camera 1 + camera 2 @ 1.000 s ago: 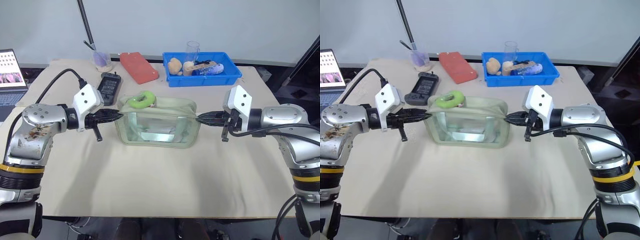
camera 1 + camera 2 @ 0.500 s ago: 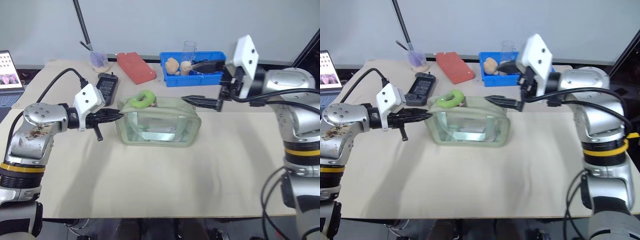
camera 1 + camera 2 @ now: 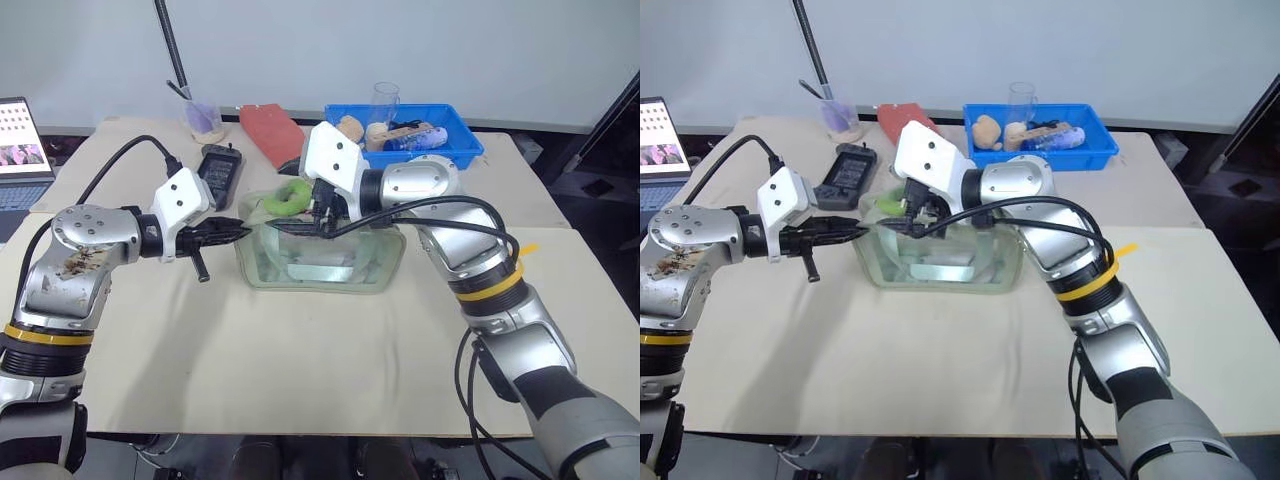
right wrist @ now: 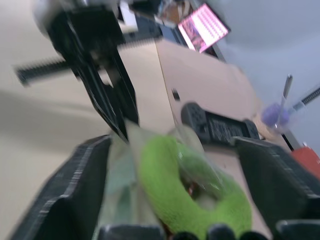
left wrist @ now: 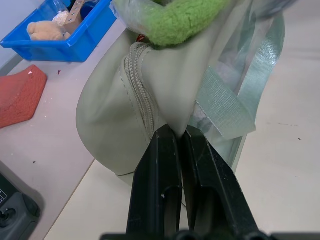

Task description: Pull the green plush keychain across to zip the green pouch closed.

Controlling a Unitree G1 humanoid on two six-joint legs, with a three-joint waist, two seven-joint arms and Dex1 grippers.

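One fuzzy lime ring, the green plush keychain (image 3: 284, 197), is seen at the 12 o'clock edge of one see-through green pouch (image 3: 320, 265). The pouch's corner is pinched tight by the left gripper (image 5: 181, 137). The right gripper (image 4: 185, 165) is spread wide around the keychain.

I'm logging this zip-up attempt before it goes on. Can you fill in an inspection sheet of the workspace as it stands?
Surface: beige table, bare in front.
Job's things: pale sage-green boxy pouch mid-table; lime-green plush ring keychain on its top.
Clutter: blue plastic tray with small items, red block, black handheld device, clear cup.
Grippers: left gripper shut on the pouch's end; right gripper open around the keychain.
Cables: black cable along the left arm.
Surroundings: laptop, pale wall.
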